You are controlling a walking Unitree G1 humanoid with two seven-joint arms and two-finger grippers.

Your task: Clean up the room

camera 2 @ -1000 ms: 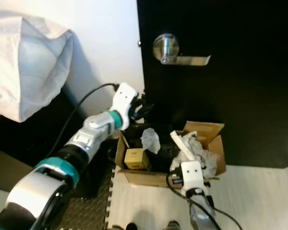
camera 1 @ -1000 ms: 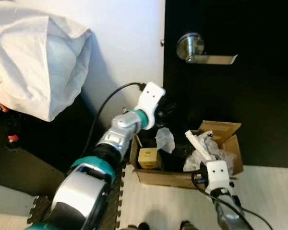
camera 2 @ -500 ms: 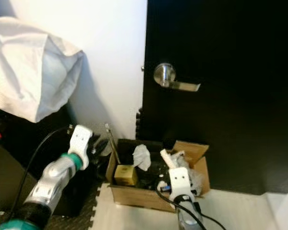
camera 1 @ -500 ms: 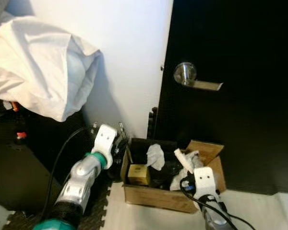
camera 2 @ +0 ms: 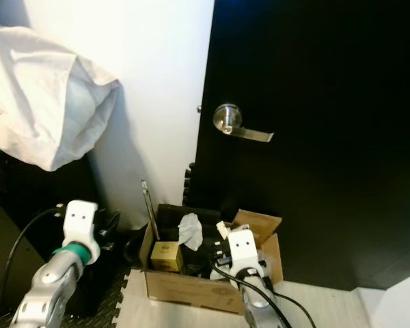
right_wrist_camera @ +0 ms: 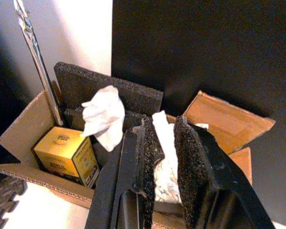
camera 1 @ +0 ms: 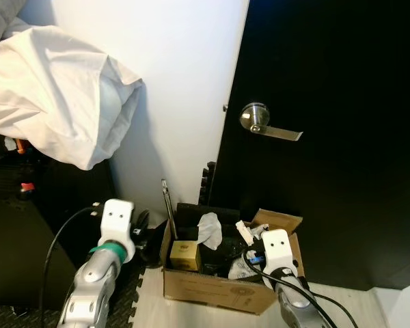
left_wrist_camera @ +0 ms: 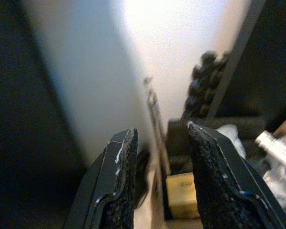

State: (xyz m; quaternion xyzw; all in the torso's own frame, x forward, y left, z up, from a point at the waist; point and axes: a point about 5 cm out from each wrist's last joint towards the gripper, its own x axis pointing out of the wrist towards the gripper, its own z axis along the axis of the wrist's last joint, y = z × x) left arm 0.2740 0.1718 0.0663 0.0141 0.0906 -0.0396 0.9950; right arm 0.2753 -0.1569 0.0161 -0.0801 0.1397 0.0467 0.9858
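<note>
Materials and finishes around the box by the door

The cardboard box [right_wrist_camera: 26, 129] is matt brown corrugated card with raw fluted edges, holding dark, coarse foam slabs [right_wrist_camera: 105, 90], a crumpled white tissue [right_wrist_camera: 104, 117] and a small yellow carton [right_wrist_camera: 66, 155] of smooth printed card. A thin metal rod [right_wrist_camera: 35, 59] shines with bright glints. The right tool [right_wrist_camera: 164, 157] has black fingers with rough, grainy pads closed on a white, soft-looking wad [right_wrist_camera: 164, 138]; the left tool [left_wrist_camera: 159, 181] has the same gritty black pads, set apart. The door [camera 1: 342, 82] is smooth matt black, its lever handle [camera 1: 266, 126] brushed silver metal. The wall [camera 1: 178, 61] is plain matt white. A white cloth [camera 1: 55, 102] hangs in soft creases. The floor mat [camera 1: 130, 304] is textured black foam.
</note>
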